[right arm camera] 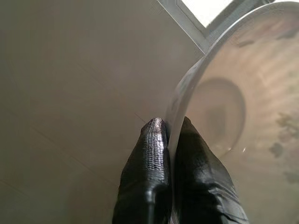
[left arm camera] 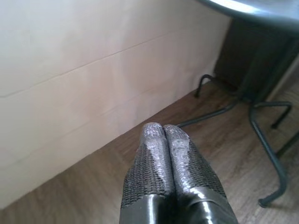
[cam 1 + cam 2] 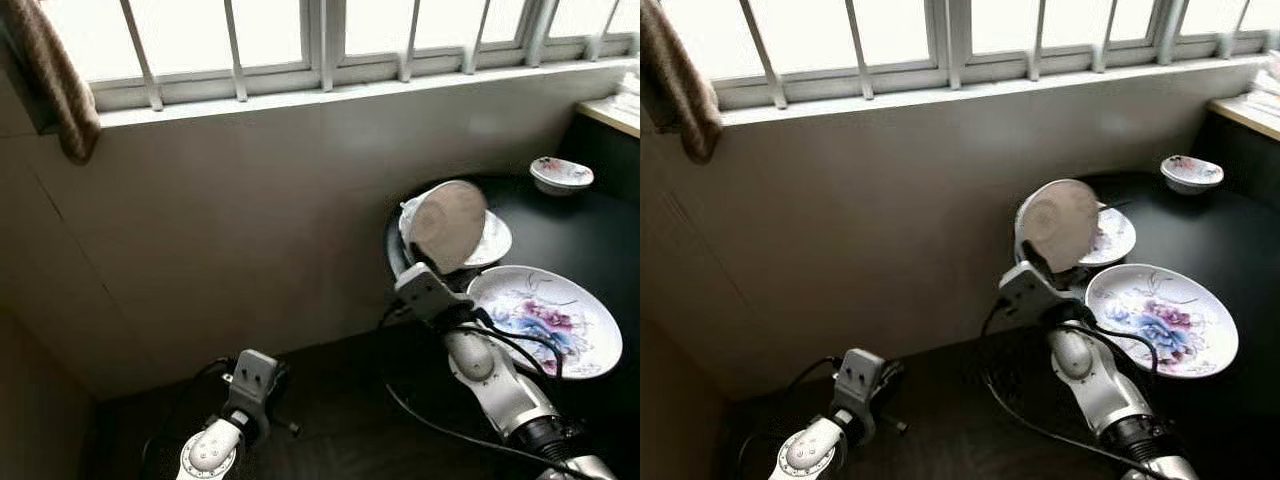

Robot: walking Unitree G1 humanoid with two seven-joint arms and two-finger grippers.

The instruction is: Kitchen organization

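Note:
My right gripper point(image 1: 169, 126) is shut on the rim of a white bowl point(image 3: 448, 225), holding it on edge and tilted above the left end of the round black table point(image 3: 600, 230). The bowl's inside faces me. Behind it on the table lies a white patterned plate point(image 3: 497, 240). A large plate with a pink and blue flower pattern point(image 3: 545, 320) lies to the right of my right arm. Further back sits a small patterned bowl point(image 3: 561, 174). My left gripper point(image 2: 163, 130) hangs at about table height, shut and holding nothing.
A beige wall point(image 3: 250, 220) rises straight ahead under a barred window point(image 3: 320, 40). A brown curtain point(image 3: 50, 80) hangs at the upper left. The table's dark metal legs point(image 2: 261, 140) stand on the wooden floor point(image 2: 93, 186). A light counter edge point(image 3: 610, 112) shows at the far right.

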